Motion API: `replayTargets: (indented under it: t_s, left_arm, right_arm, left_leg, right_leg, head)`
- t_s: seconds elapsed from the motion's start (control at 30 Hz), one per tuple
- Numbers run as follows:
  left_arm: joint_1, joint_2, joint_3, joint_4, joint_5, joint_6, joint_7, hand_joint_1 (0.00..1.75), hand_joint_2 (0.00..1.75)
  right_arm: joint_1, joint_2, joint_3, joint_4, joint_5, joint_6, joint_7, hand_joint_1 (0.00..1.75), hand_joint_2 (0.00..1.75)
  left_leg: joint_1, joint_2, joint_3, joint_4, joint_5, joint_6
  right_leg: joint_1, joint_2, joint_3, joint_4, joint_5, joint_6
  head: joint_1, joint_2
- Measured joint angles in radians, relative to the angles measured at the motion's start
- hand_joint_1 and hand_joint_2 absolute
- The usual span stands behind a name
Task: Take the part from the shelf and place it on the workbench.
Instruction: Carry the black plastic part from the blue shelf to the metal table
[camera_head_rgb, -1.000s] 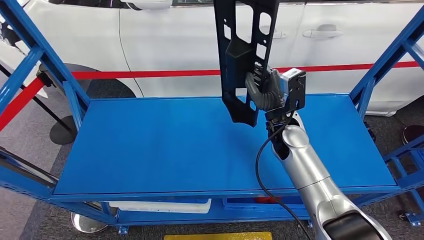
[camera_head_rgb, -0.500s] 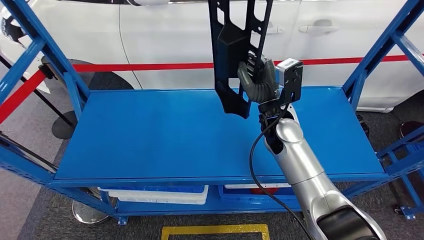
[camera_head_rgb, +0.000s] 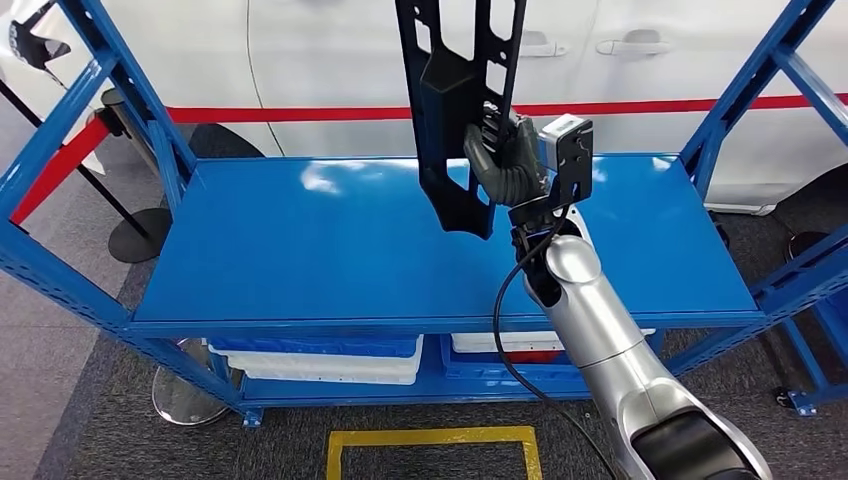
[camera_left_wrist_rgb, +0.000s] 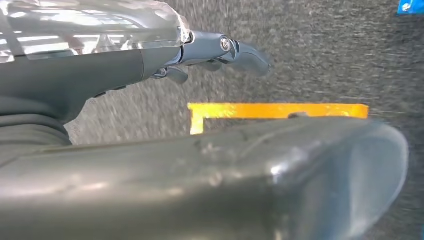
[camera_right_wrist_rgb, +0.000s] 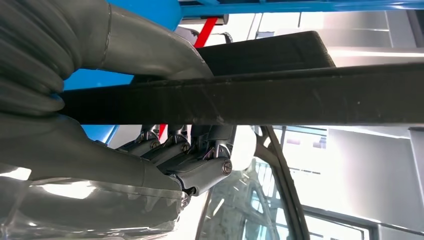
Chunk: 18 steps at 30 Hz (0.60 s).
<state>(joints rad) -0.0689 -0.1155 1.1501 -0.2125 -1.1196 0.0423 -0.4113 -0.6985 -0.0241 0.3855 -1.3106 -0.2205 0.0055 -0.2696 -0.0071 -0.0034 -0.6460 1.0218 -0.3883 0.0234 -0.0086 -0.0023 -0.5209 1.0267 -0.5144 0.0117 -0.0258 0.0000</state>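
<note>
Right robot hand (camera_head_rgb: 505, 160) gripping upright black part (camera_head_rgb: 455, 110), above blue shelf (camera_head_rgb: 300, 260)

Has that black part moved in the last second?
Yes. The black part, held by the right hand, now hangs nearer the front edge of the blue shelf, toward the robot.

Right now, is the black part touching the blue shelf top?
Apart. In the head view the right hand holds the black part upright, and its lower tip hangs above the blue shelf top, which lies well below it.
</note>
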Motion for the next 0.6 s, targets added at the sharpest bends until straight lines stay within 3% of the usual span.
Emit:
replayTargets:
  t_s: [0.13, 0.2, 0.3, 0.5, 0.6]
  left_arm:
    - [0.0, 0.003, 0.0, 0.0, -0.001, -0.004, -0.021, 0.0, 0.0]
    - [0.0, 0.004, 0.0, 0.0, 0.001, -0.016, -0.038, 0.0, 0.0]
    - [0.0, 0.004, 0.0, 0.0, 0.003, -0.025, -0.05, 0.0, 0.0]
    - [0.0, 0.005, 0.0, 0.0, 0.0, -0.026, -0.049, 0.0, 0.0]
    - [0.0, 0.008, 0.0, 0.0, -0.002, -0.028, -0.036, 0.0, 0.0]
  right_arm:
    - [-0.006, 0.0, 0.002, 0.002, 0.0, -0.003, 0.0, 1.75, 1.75]
    - [-0.007, 0.0, 0.002, 0.004, 0.0, -0.003, 0.0, 1.75, 1.75]
    - [-0.006, 0.0, 0.004, 0.007, 0.0, -0.003, 0.0, 1.75, 1.75]
    - [-0.006, 0.0, 0.006, 0.01, 0.0, -0.003, 0.0, 1.75, 1.75]
    - [-0.007, 0.005, 0.006, 0.01, -0.001, -0.002, -0.001, 1.75, 1.75]
  left_leg:
    - [0.0, 0.002, -0.005, -0.005, 0.007, 0.0]
    - [0.002, 0.002, -0.006, -0.011, 0.02, -0.011]
    - [0.003, 0.001, -0.01, -0.017, 0.032, -0.015]
    - [0.003, 0.001, -0.015, -0.019, 0.038, -0.016]
    - [-0.001, 0.0, -0.016, -0.019, 0.04, -0.006]
  right_leg:
    - [0.002, 0.002, -0.002, -0.022, 0.006, 0.0]
    - [0.005, 0.001, -0.007, -0.021, 0.012, -0.006]
    - [0.005, 0.001, -0.014, -0.02, 0.02, -0.01]
    - [0.005, 0.001, -0.021, -0.017, 0.023, -0.012]
    - [0.0, 0.001, -0.02, -0.023, 0.029, -0.002]
  head:
    - [-0.001, 0.0]
    - [-0.001, 0.0]
    - [-0.001, 0.0]
    - [-0.001, 0.0]
    - [-0.001, 0.0]
